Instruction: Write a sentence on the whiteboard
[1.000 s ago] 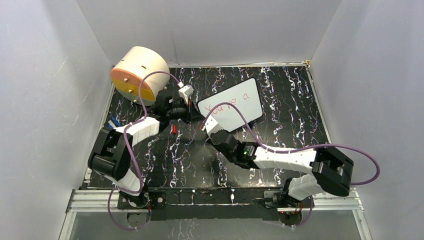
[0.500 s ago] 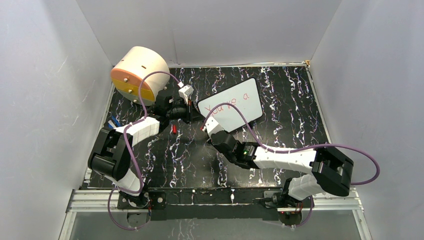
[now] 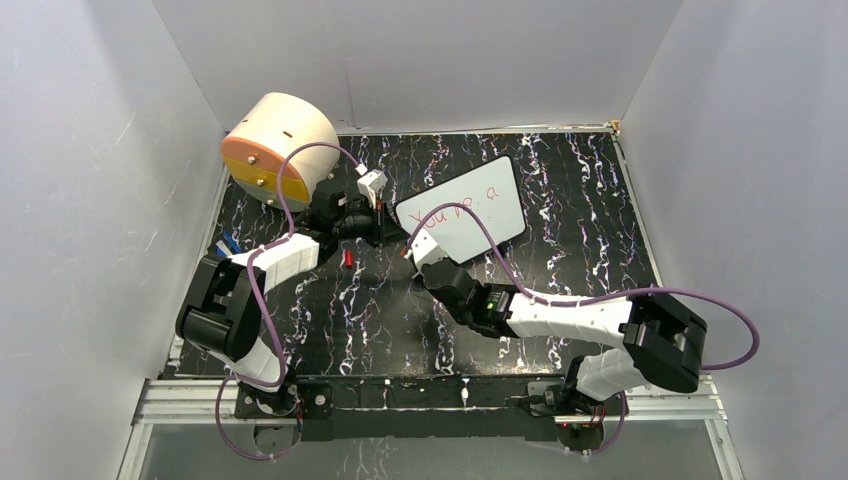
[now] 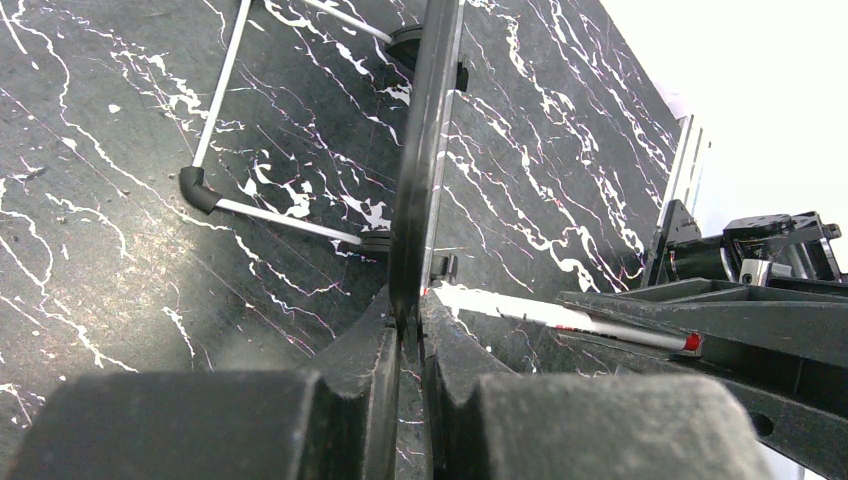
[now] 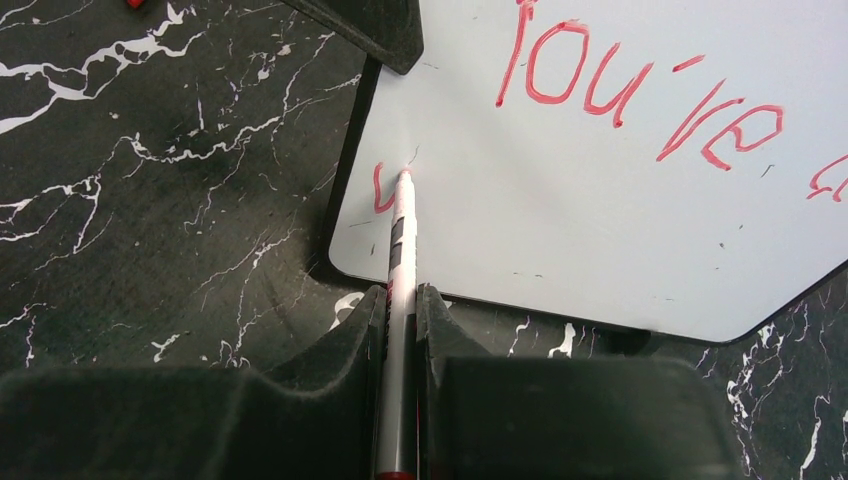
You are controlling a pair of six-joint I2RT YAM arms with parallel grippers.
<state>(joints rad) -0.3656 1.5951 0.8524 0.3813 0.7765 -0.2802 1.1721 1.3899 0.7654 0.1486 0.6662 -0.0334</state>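
The whiteboard stands tilted at the table's middle back. It also fills the upper right of the right wrist view. Red lettering "You're a" runs across its top, with a fresh short red stroke at the lower left. My right gripper is shut on a white marker, whose tip touches the board beside that stroke. My left gripper is shut on the board's dark left edge, seen edge-on. In the top view the left gripper and the right gripper meet at the board's left corner.
A beige drum with an orange face lies at the back left. A small red cap lies on the black marbled table near the left arm. A blue object sits at the left edge. Grey walls enclose three sides.
The right gripper and marker shifted very slightly up and left at the board's lower left corner. The left arm and the board have not moved.
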